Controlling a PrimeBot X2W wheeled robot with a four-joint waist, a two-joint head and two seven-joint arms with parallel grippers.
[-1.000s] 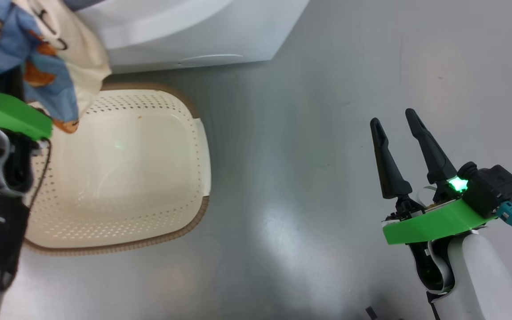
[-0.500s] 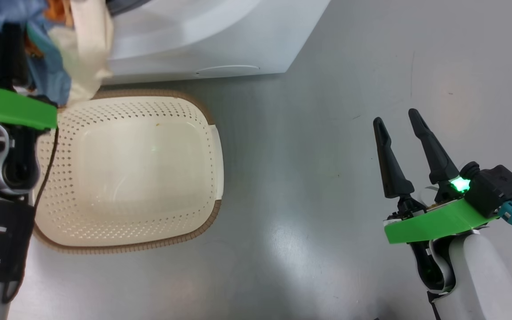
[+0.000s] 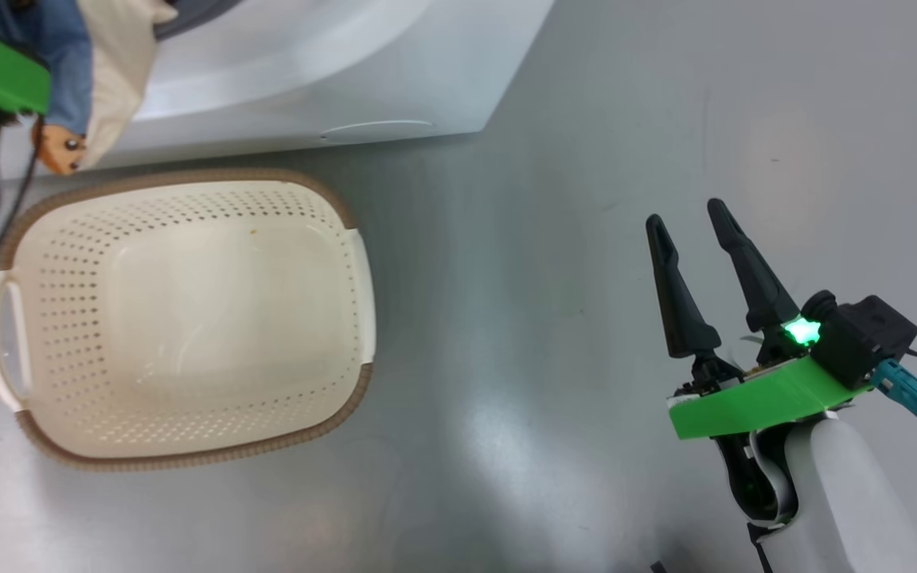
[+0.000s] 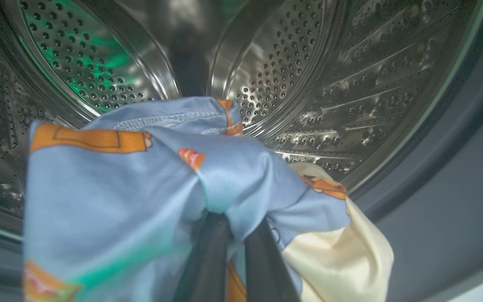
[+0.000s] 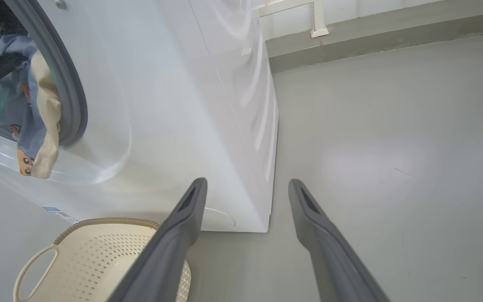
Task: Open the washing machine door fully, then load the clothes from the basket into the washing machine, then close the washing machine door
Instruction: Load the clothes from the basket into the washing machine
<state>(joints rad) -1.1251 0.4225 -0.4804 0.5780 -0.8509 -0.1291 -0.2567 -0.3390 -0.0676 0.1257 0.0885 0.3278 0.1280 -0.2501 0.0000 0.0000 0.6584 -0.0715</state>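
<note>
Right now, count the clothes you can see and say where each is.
1: a blue bundle, held by the left gripper at the mouth of the drum. The basket is empty; more may lie hidden behind the bundle.

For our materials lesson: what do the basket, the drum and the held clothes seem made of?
Basket: likely moulded plastic, matt cream, punched holes.
Drum: apparently polished steel, mirror-like reflections.
Clothes: soft printed fabric, perhaps cotton; folds, stitched seam.
</note>
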